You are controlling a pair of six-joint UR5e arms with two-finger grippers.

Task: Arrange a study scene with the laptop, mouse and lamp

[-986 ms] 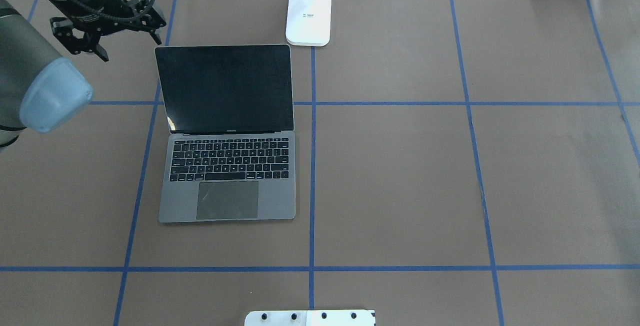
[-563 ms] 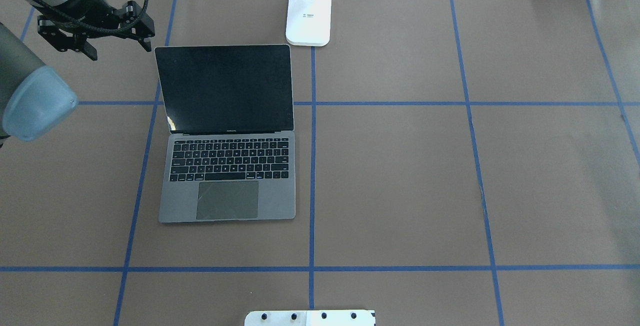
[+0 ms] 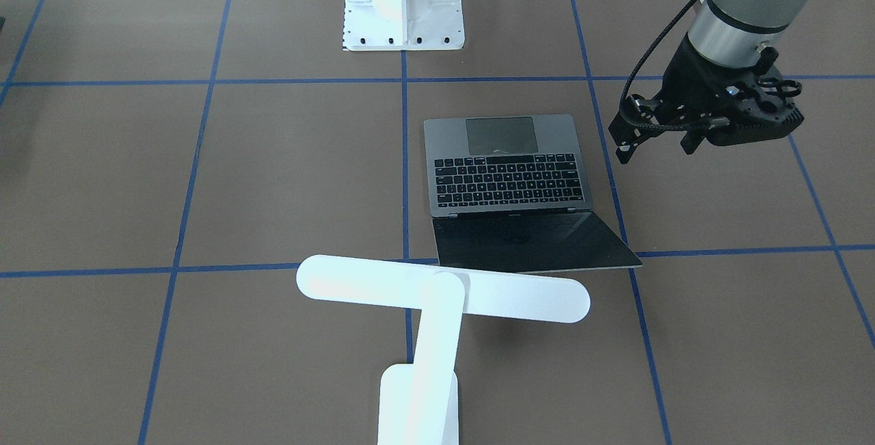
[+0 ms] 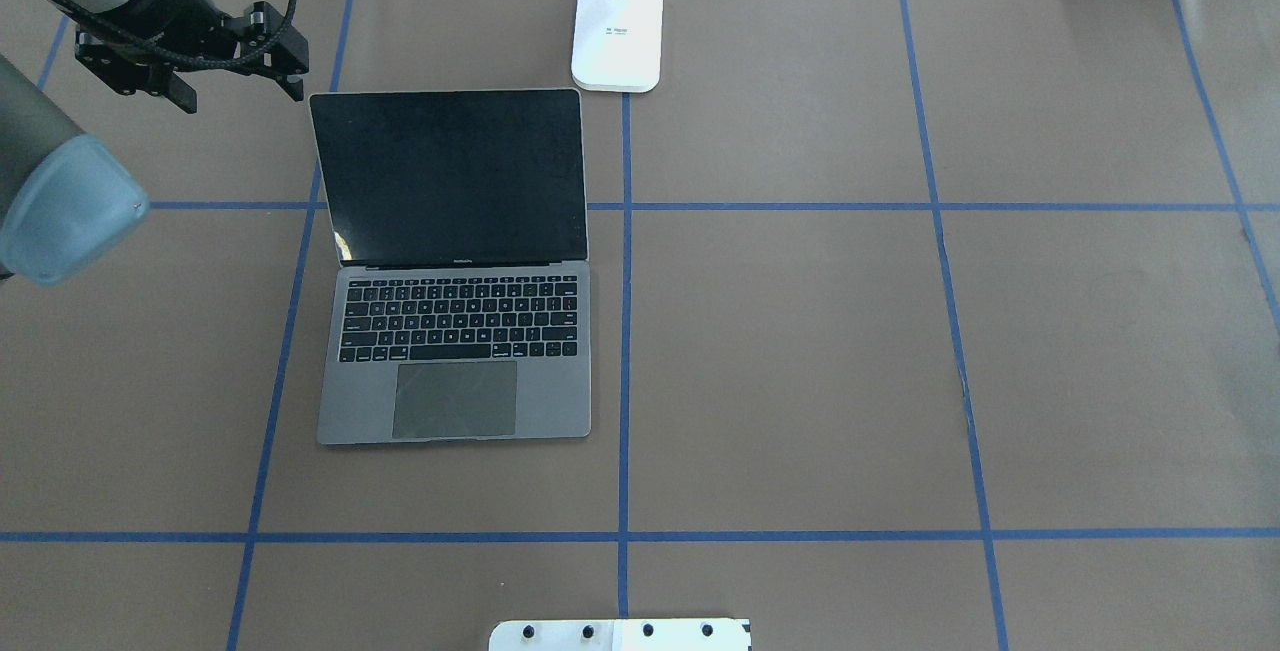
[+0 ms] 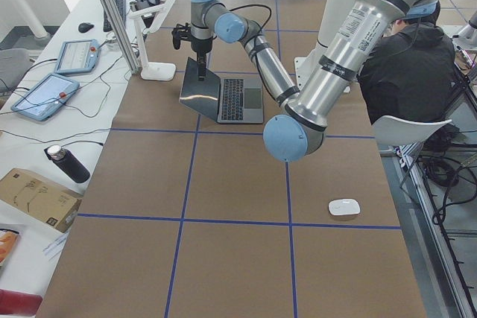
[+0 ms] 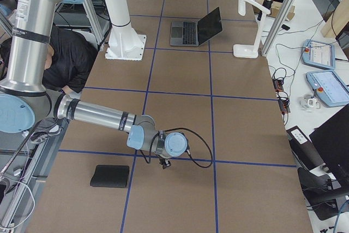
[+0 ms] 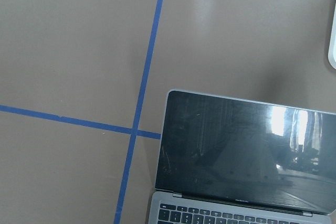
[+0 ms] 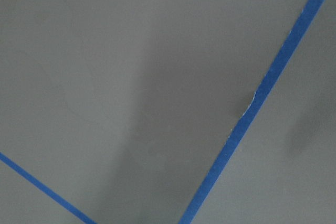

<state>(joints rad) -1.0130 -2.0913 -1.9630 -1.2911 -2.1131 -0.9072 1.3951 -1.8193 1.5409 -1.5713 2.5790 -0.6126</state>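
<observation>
Laptop [image 4: 455, 331] open, lamp [image 3: 443, 289] standing behind it: those look done to me. Mouse [image 5: 344, 206] sits well apart down the table [image 5: 238, 258], not yet placed. My left gripper [image 4: 243, 99] hovers empty, jaws apart; right gripper [image 6: 165, 163], empty and open too.

The open laptop [image 4: 455, 331], its screen raised, and the tall lamp [image 4: 617, 36] just beyond its far right corner block the left-middle of the table [image 4: 800, 351], while the stretch to the laptop's right leaves broad room to pass, bounded only by the pedestal [image 4: 620, 634] at the near edge.
</observation>
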